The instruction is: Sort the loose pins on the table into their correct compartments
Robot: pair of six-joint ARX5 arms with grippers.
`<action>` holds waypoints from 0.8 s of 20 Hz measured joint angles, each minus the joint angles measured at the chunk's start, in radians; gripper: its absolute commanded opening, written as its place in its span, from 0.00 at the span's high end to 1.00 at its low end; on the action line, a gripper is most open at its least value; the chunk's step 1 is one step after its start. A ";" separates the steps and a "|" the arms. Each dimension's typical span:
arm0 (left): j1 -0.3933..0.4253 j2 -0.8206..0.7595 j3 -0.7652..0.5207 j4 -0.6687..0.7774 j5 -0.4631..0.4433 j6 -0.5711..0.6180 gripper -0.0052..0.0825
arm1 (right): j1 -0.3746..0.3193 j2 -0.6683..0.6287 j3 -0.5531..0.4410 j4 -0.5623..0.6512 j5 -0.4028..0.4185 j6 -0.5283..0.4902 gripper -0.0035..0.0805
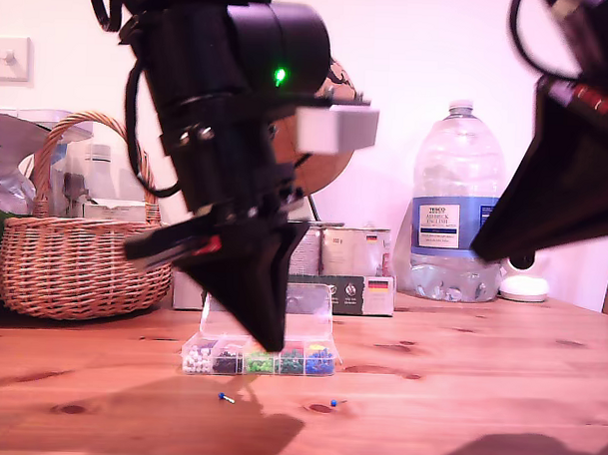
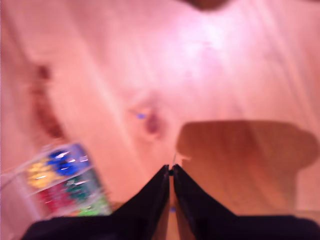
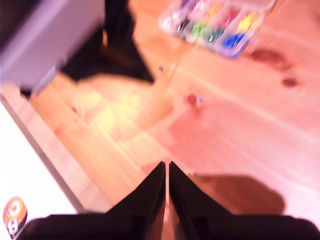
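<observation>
While both arms are hanging above the pine table [image 1: 498,394], two blue-headed pins are lying loose on it in front of the clear compartment box [image 1: 259,358]. The first blue pin [image 1: 225,396] is lying flat, its head toward the exterior view's left and its pale shaft slanting toward that view's right and the camera. The second blue pin [image 1: 335,401] is lying nearly level, head toward the exterior view's left and shaft toward its right.

My first gripper [image 2: 170,172] is hovering above the box in the exterior view, its dark fingers pressed together with only a hairline between them; a thin sliver seems to be poking from the tips, but I cannot tell whether it is a pin. Both loose pins are lying below and well clear of it.

My second gripper [image 3: 166,167] is hanging at the exterior view's upper right, jaws drawn together and empty, well apart from the pins.

The wrist views are showing the fingertips up close; they are blurring the pins into blue specks. Only the exterior view is showing the wicker basket [image 1: 68,249] and the Tesco water bottle [image 1: 457,208] behind.
</observation>
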 measured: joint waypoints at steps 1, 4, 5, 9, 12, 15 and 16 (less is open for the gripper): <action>0.013 0.000 0.001 0.008 -0.001 0.000 0.96 | 0.000 0.011 0.000 0.000 0.000 0.000 0.97; 0.069 0.000 0.006 0.055 -0.004 0.000 0.96 | 0.000 0.023 0.000 0.001 0.000 -0.003 0.97; 0.086 0.000 0.013 0.074 -0.004 0.000 0.96 | 0.000 0.024 0.000 0.007 0.000 -0.003 0.97; 0.121 0.000 0.042 0.187 0.003 0.000 0.96 | 0.000 0.025 0.000 0.059 0.000 -0.003 0.97; 0.116 0.000 0.044 0.226 0.045 0.000 0.96 | 0.000 0.026 0.000 0.061 0.000 -0.003 0.97; 0.116 0.000 0.044 0.234 0.052 0.000 0.96 | 0.000 0.045 0.000 0.061 0.000 -0.003 0.97; 0.116 0.001 0.044 0.241 0.053 0.001 0.96 | 0.000 0.056 0.000 0.061 0.000 -0.003 0.97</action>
